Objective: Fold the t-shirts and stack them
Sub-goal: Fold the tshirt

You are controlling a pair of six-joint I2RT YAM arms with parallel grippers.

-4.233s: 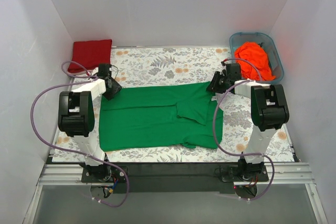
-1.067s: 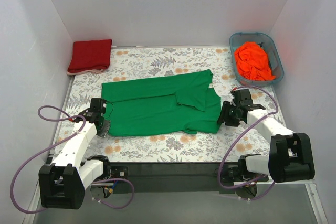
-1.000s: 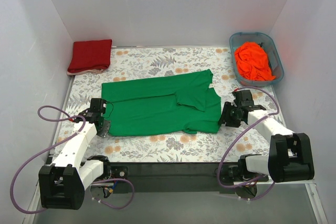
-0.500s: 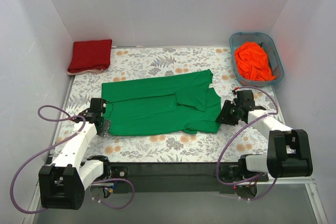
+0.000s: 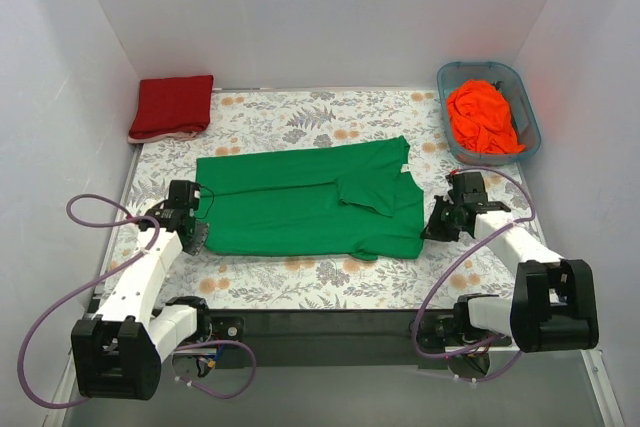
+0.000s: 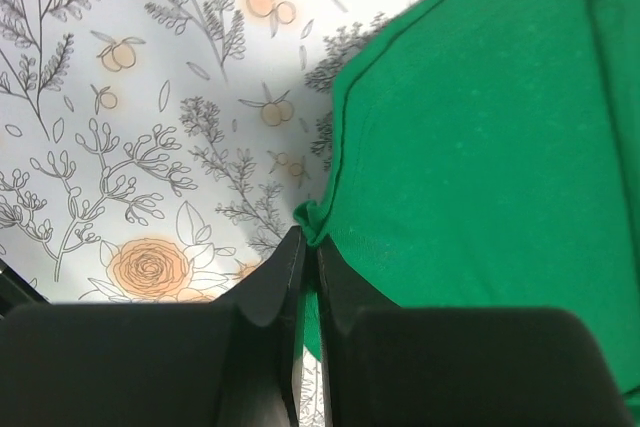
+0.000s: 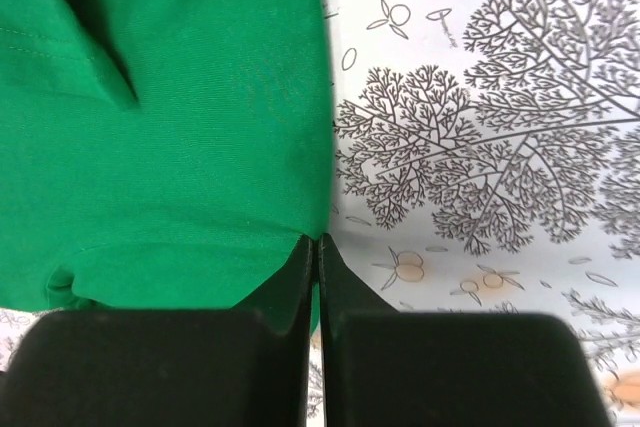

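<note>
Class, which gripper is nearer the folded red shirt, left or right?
Left. The left gripper pinches the green shirt at its left edge, with the red shirt beyond it in the far left corner. The right gripper is at the green shirt's right edge, on the opposite side.

Plain white walls [image 5: 320,17]; floral-print table cover [image 5: 290,112]; black strip [image 5: 330,325] along near edge; even light

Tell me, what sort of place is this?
Likely a robot test booth, not a home: bare white walls box in a floral-clothed table, two robot arms are bolted at its near edge, and the left pincer and right pincer both pinch a green t-shirt.
</note>
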